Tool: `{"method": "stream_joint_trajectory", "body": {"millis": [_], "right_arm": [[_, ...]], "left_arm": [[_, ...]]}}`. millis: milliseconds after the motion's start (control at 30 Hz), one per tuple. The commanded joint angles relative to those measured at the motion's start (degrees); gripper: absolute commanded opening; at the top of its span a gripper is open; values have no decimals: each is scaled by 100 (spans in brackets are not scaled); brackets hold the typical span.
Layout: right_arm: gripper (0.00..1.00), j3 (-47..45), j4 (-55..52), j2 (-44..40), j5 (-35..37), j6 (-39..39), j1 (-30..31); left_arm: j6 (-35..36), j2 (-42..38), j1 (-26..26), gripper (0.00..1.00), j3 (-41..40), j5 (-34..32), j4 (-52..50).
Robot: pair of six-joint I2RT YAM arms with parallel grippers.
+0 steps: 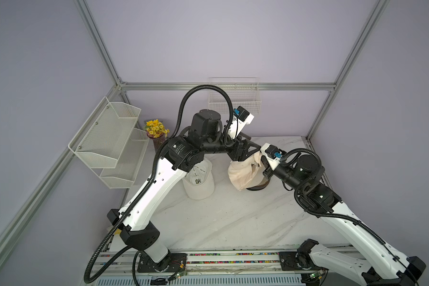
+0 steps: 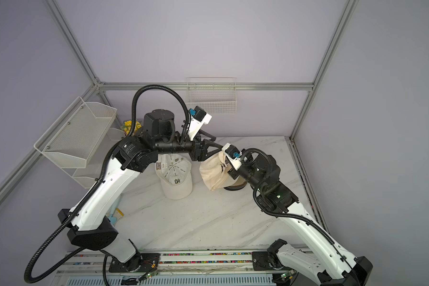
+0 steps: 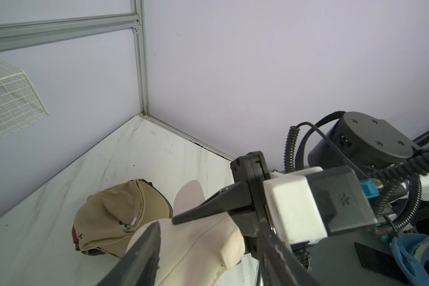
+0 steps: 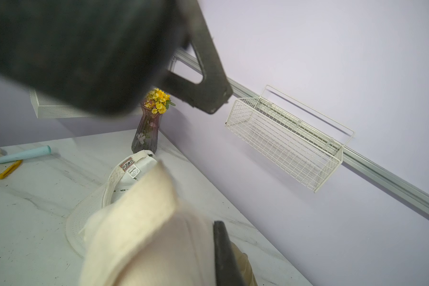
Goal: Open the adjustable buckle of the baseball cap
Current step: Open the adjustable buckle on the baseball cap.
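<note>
A cream baseball cap (image 1: 242,173) (image 2: 212,173) hangs above the table, and my right gripper (image 1: 264,164) (image 4: 203,250) is shut on its fabric. Only one of its fingers (image 4: 222,250) shows in the right wrist view. My left gripper (image 1: 254,148) (image 3: 206,235) reaches across from the left. It is open, with its jaws on either side of the cap's folded rear band (image 3: 229,250). I cannot make out this cap's buckle in any view.
A white cap (image 1: 198,182) (image 4: 131,173) lies upside down to the left. A tan cap (image 3: 109,218) with a metal strap buckle (image 3: 133,221) lies under the held cap. A flower vase (image 1: 156,135), mesh shelves (image 1: 109,138) and a wire basket (image 1: 234,99) line the walls.
</note>
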Motion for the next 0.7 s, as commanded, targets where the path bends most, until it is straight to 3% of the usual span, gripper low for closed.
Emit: {"method": "stream_joint_trajectory", "body": {"millis": [0,367,667], "right_arm": [[0,142,68,-30,-47,88,-1],[0,217,98,9,-121,190,-1],[0,253,91,13,-140,183,-1]], "left_arm": [[-48,-27,14,63,126,341,-11],[67,-27,7,61,-44,389,-143],[14,205,-36,51,95,641,-152]]}}
